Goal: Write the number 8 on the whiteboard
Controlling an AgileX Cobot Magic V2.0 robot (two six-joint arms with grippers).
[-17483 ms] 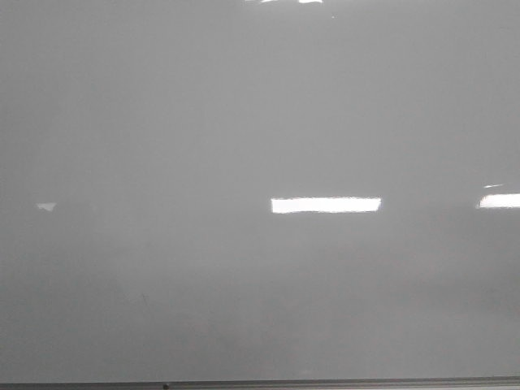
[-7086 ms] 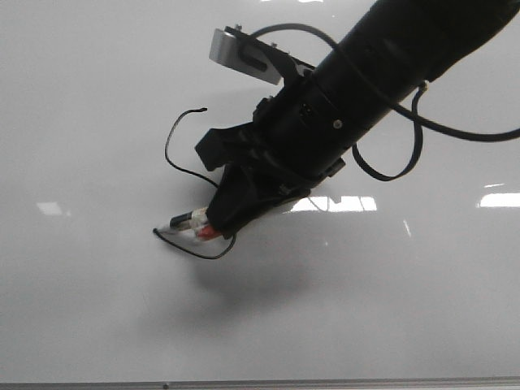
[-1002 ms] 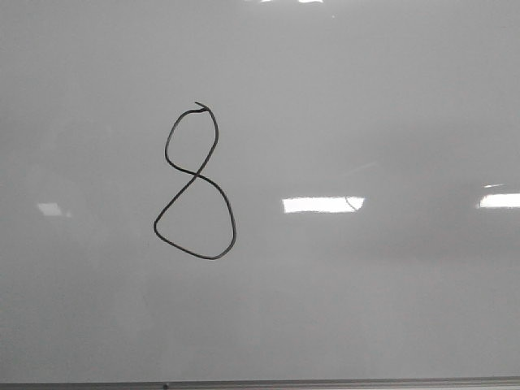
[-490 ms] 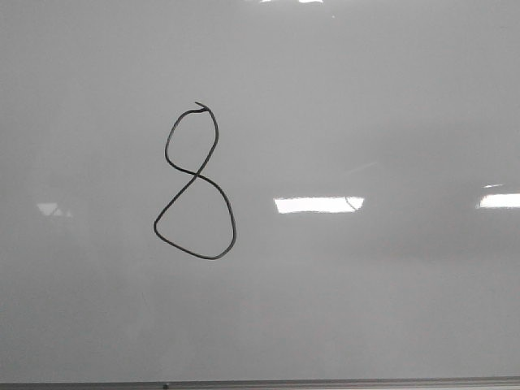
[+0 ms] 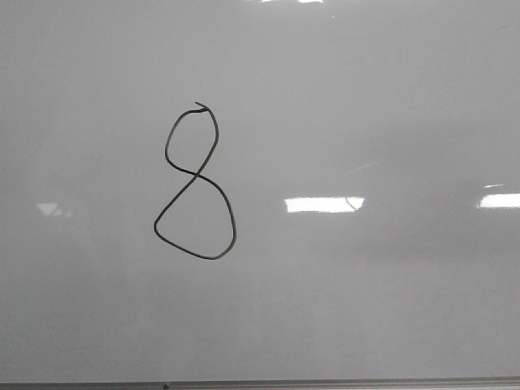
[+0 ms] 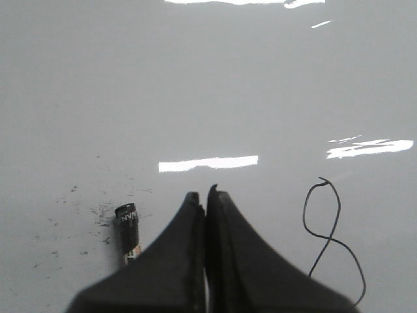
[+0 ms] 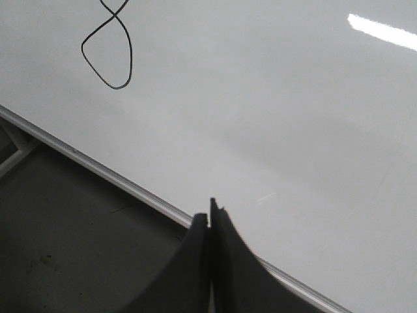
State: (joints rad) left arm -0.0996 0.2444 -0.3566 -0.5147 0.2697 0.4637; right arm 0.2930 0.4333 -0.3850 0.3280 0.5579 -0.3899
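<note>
A black hand-drawn number 8 (image 5: 195, 183) stands on the glossy pale grey whiteboard (image 5: 366, 106), left of centre in the front view. It also shows in the left wrist view (image 6: 332, 241) and in the right wrist view (image 7: 109, 55). No arm is in the front view. My left gripper (image 6: 205, 195) is shut and empty above the board. A black marker (image 6: 129, 225) lies on the board beside it. My right gripper (image 7: 210, 218) is shut and empty over the board's metal bottom edge (image 7: 98, 168).
Small black specks (image 6: 98, 212) dot the board near the marker. Bright rectangular light reflections (image 5: 323, 204) sit right of the number 8. Below the board's edge is a dark surface (image 7: 65, 241).
None over the last second. Before that the board was blank, then the arm drew the figure with the marker and left the front view.
</note>
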